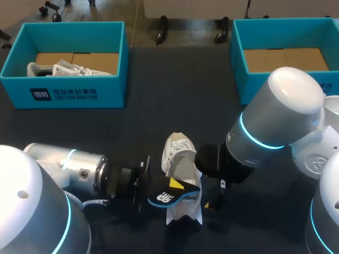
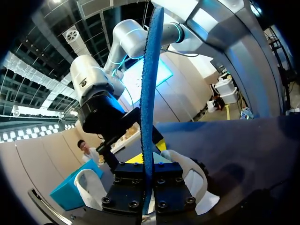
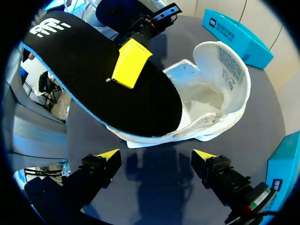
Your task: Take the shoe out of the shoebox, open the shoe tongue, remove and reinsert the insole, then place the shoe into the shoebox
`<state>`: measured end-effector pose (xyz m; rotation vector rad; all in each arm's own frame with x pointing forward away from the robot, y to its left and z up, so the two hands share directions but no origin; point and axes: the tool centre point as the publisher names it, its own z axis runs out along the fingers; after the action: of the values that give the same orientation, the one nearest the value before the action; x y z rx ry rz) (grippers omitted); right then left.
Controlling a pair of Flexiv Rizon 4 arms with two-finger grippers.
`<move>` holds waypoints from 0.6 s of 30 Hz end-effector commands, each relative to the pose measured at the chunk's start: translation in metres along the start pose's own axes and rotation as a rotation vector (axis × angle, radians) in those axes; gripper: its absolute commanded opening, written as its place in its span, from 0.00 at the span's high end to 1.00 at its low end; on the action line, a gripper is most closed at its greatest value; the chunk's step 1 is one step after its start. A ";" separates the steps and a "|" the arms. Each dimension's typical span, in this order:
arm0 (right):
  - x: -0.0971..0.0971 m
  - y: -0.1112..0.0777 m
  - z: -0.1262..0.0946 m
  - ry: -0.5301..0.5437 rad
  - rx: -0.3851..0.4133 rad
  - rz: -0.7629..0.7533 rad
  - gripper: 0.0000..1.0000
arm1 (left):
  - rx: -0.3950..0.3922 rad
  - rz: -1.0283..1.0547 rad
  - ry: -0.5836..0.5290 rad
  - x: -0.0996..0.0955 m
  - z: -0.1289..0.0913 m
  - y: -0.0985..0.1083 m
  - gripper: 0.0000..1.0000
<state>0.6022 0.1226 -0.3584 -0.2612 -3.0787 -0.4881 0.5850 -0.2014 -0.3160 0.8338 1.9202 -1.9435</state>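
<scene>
The left gripper (image 2: 148, 174) is clamped tight on the insole (image 2: 149, 93), which shows only as a thin blue edge in its own wrist view. The right wrist view shows the insole's black top face, with one yellow fingertip (image 3: 131, 63) pressed on it. The insole hangs over the white shoe (image 1: 177, 153) on the table and hides its near part in the head view. Just right of the shoe, the right gripper (image 3: 155, 158) stands wide apart, holding nothing. Far left, a blue shoebox (image 1: 79, 92) holds a second shoe (image 1: 69, 69). Another shoebox (image 1: 238, 74) sits far right.
</scene>
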 end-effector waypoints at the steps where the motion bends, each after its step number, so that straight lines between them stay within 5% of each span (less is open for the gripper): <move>1: 0.001 -0.001 0.001 -0.002 -0.004 -0.001 0.00 | -0.014 0.003 -0.004 0.003 0.004 0.003 1.00; 18: 0.001 -0.001 0.001 -0.002 -0.004 -0.001 0.00 | -0.134 0.041 -0.081 0.001 0.005 0.026 1.00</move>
<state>0.6022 0.1226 -0.3584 -0.2613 -3.0787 -0.4881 0.6015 -0.2040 -0.3370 0.7596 1.9478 -1.7895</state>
